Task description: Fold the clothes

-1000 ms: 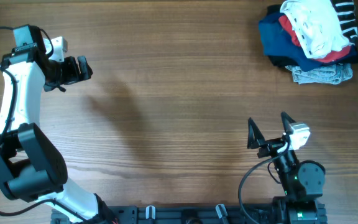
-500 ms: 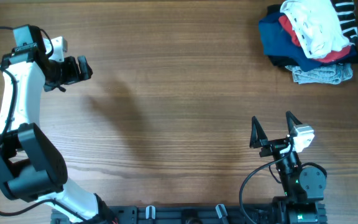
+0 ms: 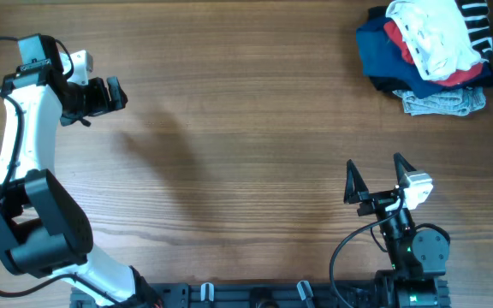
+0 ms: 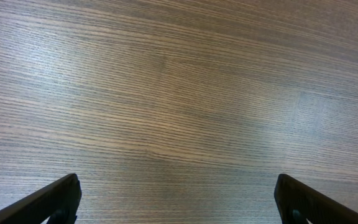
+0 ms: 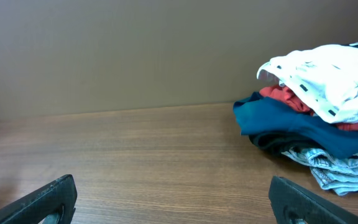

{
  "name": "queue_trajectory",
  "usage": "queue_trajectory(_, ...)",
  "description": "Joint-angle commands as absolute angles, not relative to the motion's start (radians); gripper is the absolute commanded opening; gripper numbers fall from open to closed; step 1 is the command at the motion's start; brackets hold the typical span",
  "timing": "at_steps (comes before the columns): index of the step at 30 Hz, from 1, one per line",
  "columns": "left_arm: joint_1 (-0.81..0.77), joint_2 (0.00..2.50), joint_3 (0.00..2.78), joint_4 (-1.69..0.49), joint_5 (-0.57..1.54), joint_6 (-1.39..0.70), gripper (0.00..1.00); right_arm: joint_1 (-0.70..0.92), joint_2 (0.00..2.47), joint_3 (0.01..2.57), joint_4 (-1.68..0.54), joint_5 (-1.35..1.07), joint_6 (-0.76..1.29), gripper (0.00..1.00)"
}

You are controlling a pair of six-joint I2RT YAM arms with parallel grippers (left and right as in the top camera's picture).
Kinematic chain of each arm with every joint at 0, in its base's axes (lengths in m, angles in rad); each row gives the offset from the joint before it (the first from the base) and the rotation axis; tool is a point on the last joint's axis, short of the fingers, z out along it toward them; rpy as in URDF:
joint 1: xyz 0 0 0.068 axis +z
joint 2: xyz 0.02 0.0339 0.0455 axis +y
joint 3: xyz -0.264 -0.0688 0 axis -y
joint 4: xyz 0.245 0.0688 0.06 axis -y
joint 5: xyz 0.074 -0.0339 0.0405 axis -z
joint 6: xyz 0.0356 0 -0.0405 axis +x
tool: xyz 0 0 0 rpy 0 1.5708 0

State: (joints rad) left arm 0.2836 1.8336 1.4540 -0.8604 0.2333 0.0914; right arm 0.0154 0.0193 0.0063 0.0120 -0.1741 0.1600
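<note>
The clothes, a crumpled white T-shirt [image 3: 430, 34], lie on top of a heap of garments at the table's far right corner. In the right wrist view the white T-shirt [image 5: 328, 78] shows at the upper right, well beyond the fingers. My right gripper [image 3: 373, 167] stands open about midway between front and back, a short way in front of the heap, with only bare wood between its fingertips [image 5: 173, 199]. My left gripper [image 3: 120, 94] is open at the far left of the table, over bare wood [image 4: 178, 199], and holds nothing.
Under the white shirt lie a red garment [image 3: 462, 79], a navy blue one [image 3: 383, 47], a grey one [image 3: 439, 103] and a black-and-white striped piece [image 3: 479, 21]. A plain wall stands behind the table in the right wrist view.
The right arm shifted slightly right and toward the front edge a second ago, then held still. The left arm and the heap have not moved.
</note>
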Motion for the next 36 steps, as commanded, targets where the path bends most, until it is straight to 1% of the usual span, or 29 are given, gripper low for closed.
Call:
queue_trajectory(1,0.284,1.785,1.471,-0.860,0.245,0.089,1.00,0.019,0.010,0.005,0.014,-0.153,0.159,1.00)
queue_trajectory(11,0.277,1.503,1.470,-0.843,0.253,0.089,1.00,0.019,0.010,0.005,0.014,-0.154,0.159,1.00)
queue_trajectory(17,0.223,1.249,1.327,-0.604,0.318,0.088,1.00,0.019,0.010,0.005,0.014,-0.154,0.159,1.00)
queue_trajectory(22,0.200,1.006,1.087,-0.432,0.326,0.088,1.00,0.019,0.010,0.005,0.013,-0.153,0.159,1.00)
queue_trajectory(23,0.200,0.919,0.984,-0.375,0.325,0.088,1.00,0.019,0.010,0.005,0.014,-0.153,0.159,1.00)
queue_trajectory(28,0.200,0.665,0.670,-0.204,0.328,0.083,1.00,0.019,0.010,0.005,0.013,-0.154,0.159,1.00)
queue_trajectory(32,0.200,0.548,0.493,-0.115,0.332,0.044,1.00,0.019,0.010,0.005,0.014,-0.153,0.159,1.00)
queue_trajectory(36,0.201,0.415,0.288,0.035,0.352,0.026,1.00,0.019,0.010,0.005,0.014,-0.153,0.159,1.00)
